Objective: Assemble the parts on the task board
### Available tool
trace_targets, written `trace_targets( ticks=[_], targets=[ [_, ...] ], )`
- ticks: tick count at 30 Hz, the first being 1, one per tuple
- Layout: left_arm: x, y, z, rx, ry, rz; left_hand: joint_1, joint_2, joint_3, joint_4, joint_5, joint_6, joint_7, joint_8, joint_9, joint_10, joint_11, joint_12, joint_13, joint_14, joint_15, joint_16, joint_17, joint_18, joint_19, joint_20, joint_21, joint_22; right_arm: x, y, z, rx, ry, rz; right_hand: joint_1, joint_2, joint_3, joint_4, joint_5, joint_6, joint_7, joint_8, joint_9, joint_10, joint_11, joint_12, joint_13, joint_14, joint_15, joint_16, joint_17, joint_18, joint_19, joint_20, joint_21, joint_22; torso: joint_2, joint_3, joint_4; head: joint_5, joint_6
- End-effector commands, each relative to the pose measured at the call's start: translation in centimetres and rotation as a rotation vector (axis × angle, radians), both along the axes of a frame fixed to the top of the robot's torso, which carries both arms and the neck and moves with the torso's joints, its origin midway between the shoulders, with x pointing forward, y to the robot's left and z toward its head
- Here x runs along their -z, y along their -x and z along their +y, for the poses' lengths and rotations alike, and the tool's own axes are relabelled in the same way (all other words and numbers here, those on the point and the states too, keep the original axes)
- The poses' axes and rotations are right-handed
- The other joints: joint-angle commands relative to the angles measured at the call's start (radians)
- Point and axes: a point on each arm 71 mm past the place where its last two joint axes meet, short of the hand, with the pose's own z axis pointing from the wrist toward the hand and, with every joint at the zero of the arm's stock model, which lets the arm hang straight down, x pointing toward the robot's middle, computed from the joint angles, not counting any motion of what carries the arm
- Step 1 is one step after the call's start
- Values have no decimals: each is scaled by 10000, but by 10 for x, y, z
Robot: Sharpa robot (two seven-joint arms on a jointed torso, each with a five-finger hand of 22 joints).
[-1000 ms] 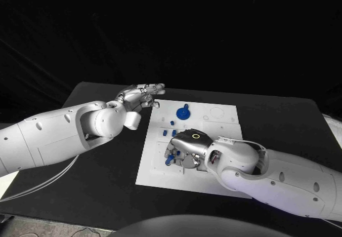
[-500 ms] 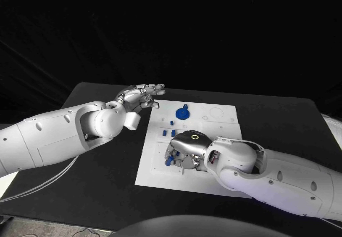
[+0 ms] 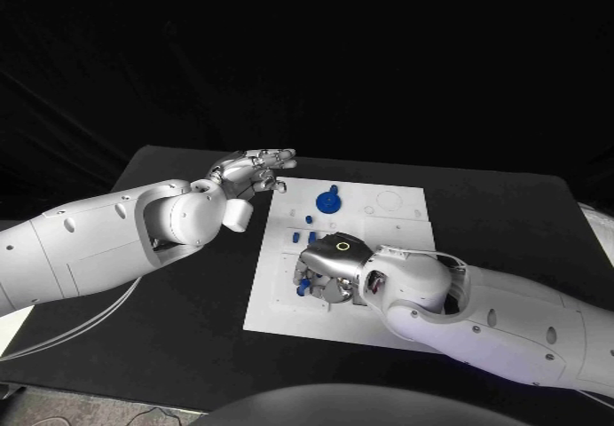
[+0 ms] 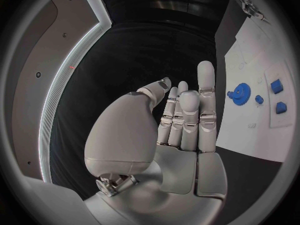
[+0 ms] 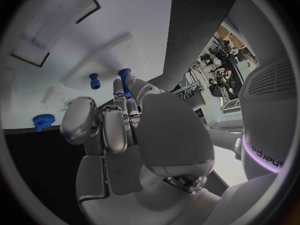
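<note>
The white task board [image 3: 384, 226] lies mid-table. A blue gear [image 3: 329, 204] stands near its far edge, with small blue parts [image 3: 304, 237] just in front of it. My right hand [image 3: 330, 269] is above the board's left-middle, fingers curled over blue pieces [image 3: 303, 286]. In the right wrist view a blue peg [image 5: 124, 78] sits pinched between a finger and the thumb of my right hand [image 5: 134, 130]; another peg [image 5: 94, 80] and the gear [image 5: 42, 121] lie beyond. My left hand [image 3: 256, 167] hovers off the board's far-left corner, fingers straight, holding nothing [image 4: 178, 120].
The black table [image 3: 179, 293] surrounds the board. My left forearm [image 3: 115, 240] stretches over the table's left side. In the left wrist view the board [image 4: 250, 60] shows with the gear [image 4: 239, 92] and small blue blocks [image 4: 277, 86].
My right hand has shifted very slightly left over the board, fingers still curled over the blue pieces. The left hand has stayed still.
</note>
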Motion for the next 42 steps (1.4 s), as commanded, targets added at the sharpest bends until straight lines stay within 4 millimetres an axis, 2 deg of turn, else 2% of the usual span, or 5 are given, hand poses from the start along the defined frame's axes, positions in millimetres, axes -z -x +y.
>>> trace_targets(
  ticks=[1, 8, 16, 27, 42],
  targets=[
    [-1, 1, -2, 189, 92, -86, 69, -8, -13, -49, -8, -35, 17, 68, -11, -44, 2, 52, 15, -46, 2, -52, -17, 99, -59, -10, -31, -17, 4, 1, 2, 10, 757, -298, 46, -17, 79, -8, 50, 24, 77, 11, 10, -6, 19, -66, 12, 479, 0, 9, -8, 48, -34, -32, -19, -8, -1, -2, -4, 7, -9],
    [-1, 1, -2, 186, 88, -84, 70, 6, -21, -55, -10, -40, 17, 73, -11, -59, 2, 74, 16, -56, 4, -53, -34, 99, -61, -7, -40, -24, 4, 4, 7, -84, 803, -335, -76, -110, 60, 1, 48, -40, 100, -42, -4, -52, 47, -138, 7, 468, 20, -14, -47, 53, -54, -15, -49, -52, -4, -3, 3, 10, -26],
    [-1, 1, -2, 183, 84, -81, 70, 6, -21, -55, -10, -40, 17, 73, -11, -59, 2, 74, 16, -56, 4, -53, -34, 99, -61, -7, -40, -24, 2, 3, 8, 1, 303, -394, -947, -867, -786, 228, 68, -1360, 469, -157, -245, -1933, 488, -273, -16, 402, 380, -163, -311, 106, -192, 313, -286, -403, -8, -2, -4, 26, -12],
    [-1, 1, -1, 153, 63, -67, 70, 6, -21, -55, -10, -40, 17, 73, -11, -59, 2, 74, 16, -56, 4, -53, -34, 99, -61, -7, -40, -24, -8, 5, -2, 250, -803, -818, -959, -757, -1577, 262, 80, -1717, 457, -130, -214, -2162, 489, -58, 32, 389, 400, -158, -375, 136, -199, 377, -311, -458, -7, 11, -14, -44, 32],
    [-1, 2, 6, 14, -13, -48, 70, 6, -21, -55, -10, -40, 17, 73, -11, -59, 2, 74, 16, -56, 4, -53, -34, 99, -61, -7, -40, -24, -58, -8, -117, 4260, -3076, -19, -1062, -581, -2634, 762, 239, -1082, 237, 72, -91, 405, 33, 1316, 461, 559, 74, 307, 221, 2, 128, 135, 196, 327, -94, -10, -239, -428, 288]
  ],
)
